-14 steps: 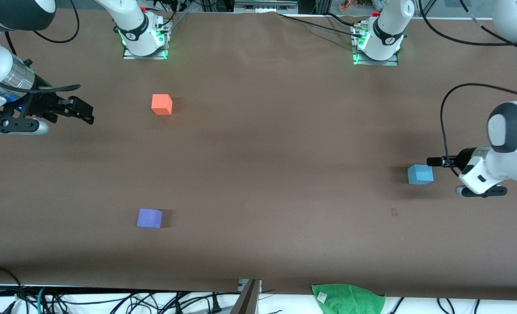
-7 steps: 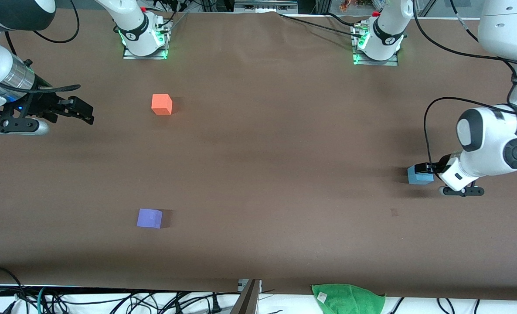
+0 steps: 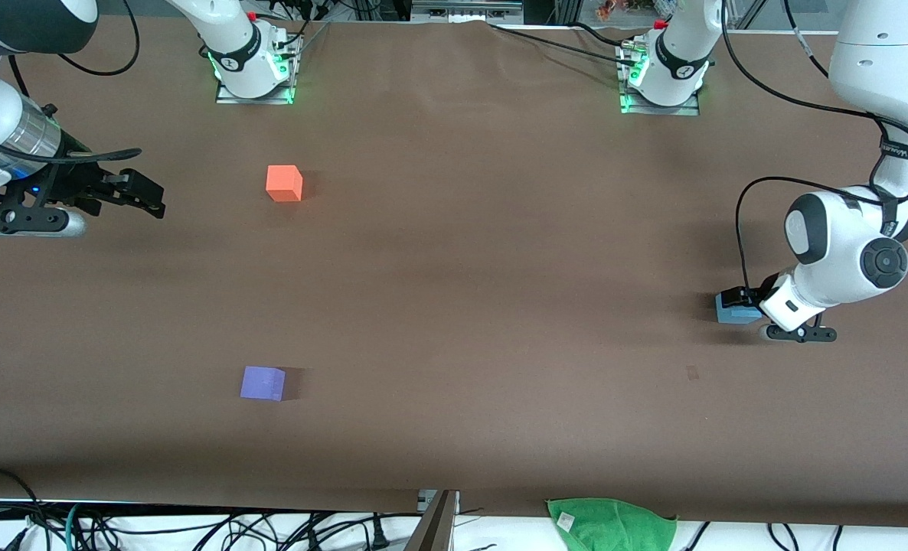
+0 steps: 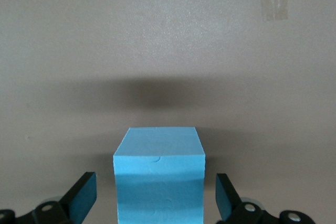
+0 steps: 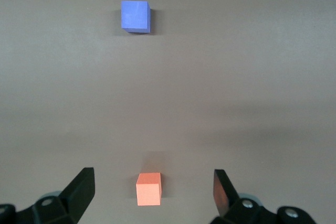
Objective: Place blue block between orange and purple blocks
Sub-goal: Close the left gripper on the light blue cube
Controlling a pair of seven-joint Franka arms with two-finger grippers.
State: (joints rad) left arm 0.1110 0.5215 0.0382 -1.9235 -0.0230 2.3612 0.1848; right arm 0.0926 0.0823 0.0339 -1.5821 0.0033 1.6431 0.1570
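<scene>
The blue block (image 3: pixel 732 310) sits on the table at the left arm's end. My left gripper (image 3: pixel 743 297) is low over it, open, with a finger on each side of the block (image 4: pixel 159 179) and a gap to both. The orange block (image 3: pixel 283 184) sits toward the right arm's end, farther from the front camera; the purple block (image 3: pixel 262 383) sits nearer the front camera. My right gripper (image 3: pixel 144 197) hangs open and empty beside the orange block, toward the right arm's end. Its wrist view shows the orange block (image 5: pixel 149 188) and the purple block (image 5: pixel 135 16).
A green cloth (image 3: pixel 611 523) lies past the table's front edge. A small tape mark (image 3: pixel 692 372) is on the brown mat, nearer the front camera than the blue block. Cables run along the front edge.
My left arm has swung in and brought its gripper down around the blue block. The right arm and the three blocks have not moved.
</scene>
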